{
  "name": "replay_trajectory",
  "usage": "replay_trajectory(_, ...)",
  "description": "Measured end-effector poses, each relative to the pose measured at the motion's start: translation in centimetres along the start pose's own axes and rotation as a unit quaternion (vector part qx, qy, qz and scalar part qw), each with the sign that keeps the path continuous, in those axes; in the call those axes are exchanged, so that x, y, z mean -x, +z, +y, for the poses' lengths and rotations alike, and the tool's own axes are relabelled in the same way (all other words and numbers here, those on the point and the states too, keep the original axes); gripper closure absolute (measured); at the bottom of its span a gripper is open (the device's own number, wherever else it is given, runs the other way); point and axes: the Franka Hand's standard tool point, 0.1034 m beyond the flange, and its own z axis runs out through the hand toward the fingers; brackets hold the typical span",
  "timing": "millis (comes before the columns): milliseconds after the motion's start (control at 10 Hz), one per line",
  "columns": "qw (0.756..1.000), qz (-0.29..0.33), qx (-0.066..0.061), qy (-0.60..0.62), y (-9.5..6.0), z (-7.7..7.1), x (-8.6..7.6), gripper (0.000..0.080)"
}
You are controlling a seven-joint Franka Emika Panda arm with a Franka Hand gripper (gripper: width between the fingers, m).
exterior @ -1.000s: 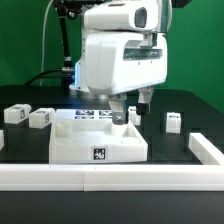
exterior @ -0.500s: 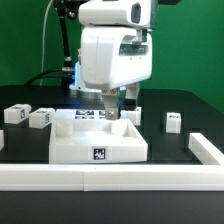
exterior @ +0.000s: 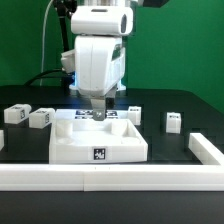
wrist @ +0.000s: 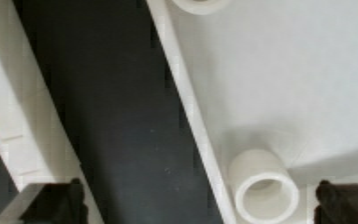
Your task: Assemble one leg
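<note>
Fingers [wrist: 48,203] seemingly apart, astride tabletop [wrist: 282,100] edge

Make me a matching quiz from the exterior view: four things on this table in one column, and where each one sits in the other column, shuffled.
Things:
1. pincer
2. large white board
3. two legs
4. rightmost leg

Places:
A. far to the exterior view's right, on the black table
B. side by side at the exterior view's left
C. over the board's far edge
D. centre, with a square tag on its front face

Pairs: 1-C, 2-D, 3-B, 4-A
</note>
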Motion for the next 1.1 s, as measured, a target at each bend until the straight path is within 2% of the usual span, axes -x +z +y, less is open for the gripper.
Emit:
replay_trajectory(800, 1.0, -0.001, -0.002, -0.001, 0.2, -0.2, 0.0, 0.015)
replay_trajectory(900, 1.0, -0.007, -0.006, -0.017, 0.4, -1.4, 0.2, 0.015)
replay_trajectory(1100, 0.998, -0.023, -0.022, -0.055, 0.8, -4.3, 0.8, 0.015)
